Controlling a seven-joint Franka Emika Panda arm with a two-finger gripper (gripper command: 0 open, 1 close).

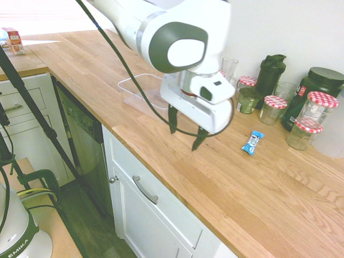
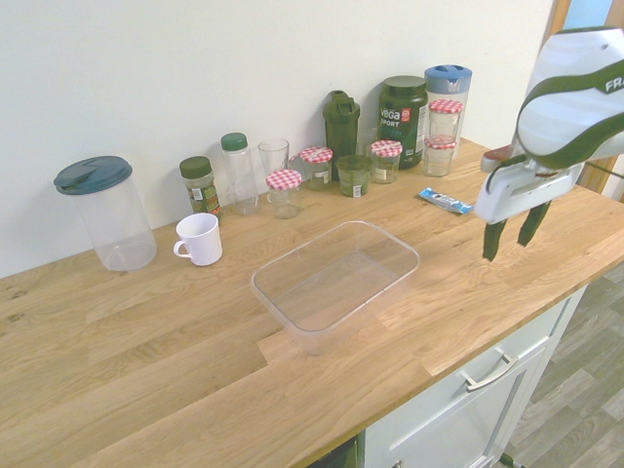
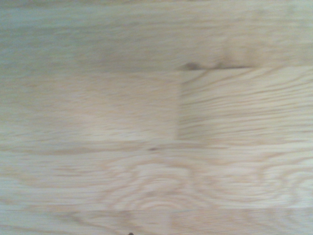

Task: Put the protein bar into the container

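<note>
The protein bar in its blue wrapper lies flat on the wooden counter in front of the jars; it also shows as the bar in the second exterior view. The container, a clear shallow tub, sits mid-counter, and its near end peeks out behind the arm. My gripper hangs open above bare wood between tub and bar, nothing between its fingers; from the other side the gripper is at the right, near the counter's front edge. The wrist view shows only wood grain.
Along the wall stand jars with red-checked lids, a dark shaker bottle, a green tub, spice bottles, a glass, a white mug and a clear pitcher. The counter's front edge drops to drawers.
</note>
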